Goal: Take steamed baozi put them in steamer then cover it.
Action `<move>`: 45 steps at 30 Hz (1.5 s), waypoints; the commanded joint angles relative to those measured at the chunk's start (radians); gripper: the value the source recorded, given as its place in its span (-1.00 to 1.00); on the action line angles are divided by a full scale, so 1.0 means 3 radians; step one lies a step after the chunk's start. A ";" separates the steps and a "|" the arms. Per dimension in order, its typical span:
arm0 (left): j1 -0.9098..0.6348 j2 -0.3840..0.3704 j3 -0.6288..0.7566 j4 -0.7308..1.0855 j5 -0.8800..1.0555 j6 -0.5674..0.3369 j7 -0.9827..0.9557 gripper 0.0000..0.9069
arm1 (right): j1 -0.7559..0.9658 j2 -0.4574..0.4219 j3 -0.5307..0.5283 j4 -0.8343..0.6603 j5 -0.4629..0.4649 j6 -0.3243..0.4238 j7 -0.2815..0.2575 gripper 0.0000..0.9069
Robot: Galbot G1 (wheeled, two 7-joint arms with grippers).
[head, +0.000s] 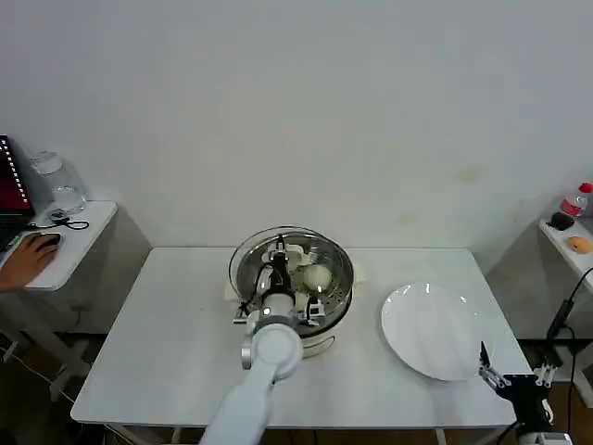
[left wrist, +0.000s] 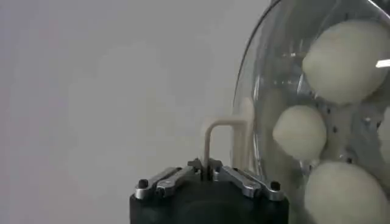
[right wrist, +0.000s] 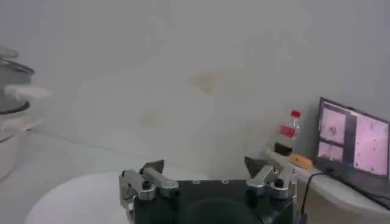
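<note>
1. My left gripper (head: pixel 279 252) is out over the middle of the white desk (head: pixel 176 343), reaching onto the steamer (head: pixel 293 278); the arm comes in from the near edge and covers the pot's front.
2. From the left wrist camera, the left gripper (left wrist: pixel 210 171) has its jaws drawn together on the pale cream handle (left wrist: pixel 228 143) of the cover (left wrist: pixel 268 85), so I read it as clamped on that handle.
3. In that same view the clear glass of the cover stands on edge beside the handle, and I see four steamed baozi (left wrist: pixel 346 58) through it, round and off-white, close to one another.
4. From the head camera the cover's metal rim (head: pixel 293 234) runs along the top of the steamer. I cannot tell whether it sits flush all round or is tilted.
5. One steamed baozi (head: pixel 318 276) shows clearly inside the steamer, to the right of my gripper; the others are mostly behind the arm.
6. A white plate (head: pixel 435 330) lies on the desk to the right of the steamer, apart from it.
7. My right gripper (head: pixel 512 378) is parked at the desk's near right corner, just off the plate's rim, fingers spread apart; the right wrist camera shows the same gripper (right wrist: pixel 206 176) with a wide gap between its tips.
</note>
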 commanded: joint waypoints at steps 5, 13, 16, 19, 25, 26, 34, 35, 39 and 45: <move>0.0002 -0.0096 0.0080 0.0036 0.0083 0.0019 0.0045 -1.00 | 0.0006 0.0010 -0.0028 -0.0002 -0.0027 -0.0002 -0.0002 1.00; 0.0032 -0.0096 0.0077 0.0050 0.0079 0.0020 0.0042 -1.00 | 0.0002 0.0013 -0.0033 -0.0009 -0.0036 0.0002 -0.0003 1.00; 0.0035 -0.0095 0.0069 0.0059 0.0075 0.0018 0.0034 -1.00 | 0.0004 0.0016 -0.0041 -0.0010 -0.0040 0.0002 -0.0002 1.00; 0.0021 -0.0096 0.0070 0.0068 0.0070 0.0017 0.0030 -1.00 | 0.0007 0.0018 -0.0048 -0.0015 -0.0047 0.0003 -0.0002 1.00; 0.0001 -0.0099 0.0071 0.0100 0.0068 0.0018 0.0017 -1.00 | 0.0009 0.0020 -0.0055 -0.0020 -0.0052 0.0004 -0.0002 1.00; -0.0001 -0.0100 0.0071 0.0102 0.0067 0.0018 0.0017 -1.00 | 0.0009 0.0019 -0.0054 -0.0022 -0.0051 0.0004 -0.0002 1.00; 0.0005 -0.0105 0.0090 0.0103 0.0039 0.0031 0.0018 -1.00 | 0.0013 0.0028 -0.0073 -0.0019 -0.0063 0.0003 -0.0002 1.00; 0.0006 -0.0104 0.0093 0.0103 0.0017 0.0040 0.0018 -1.00 | 0.0013 0.0028 -0.0074 -0.0019 -0.0065 0.0004 -0.0002 1.00; 0.0018 -0.0102 0.0104 0.0098 -0.0023 0.0057 0.0027 -1.00 | 0.0009 0.0031 -0.0077 -0.0016 -0.0070 0.0004 -0.0002 1.00; 0.0021 -0.0102 0.0104 0.0101 -0.0059 0.0062 0.0030 -1.00 | 0.0011 0.0033 -0.0086 -0.0022 -0.0080 0.0005 -0.0007 1.00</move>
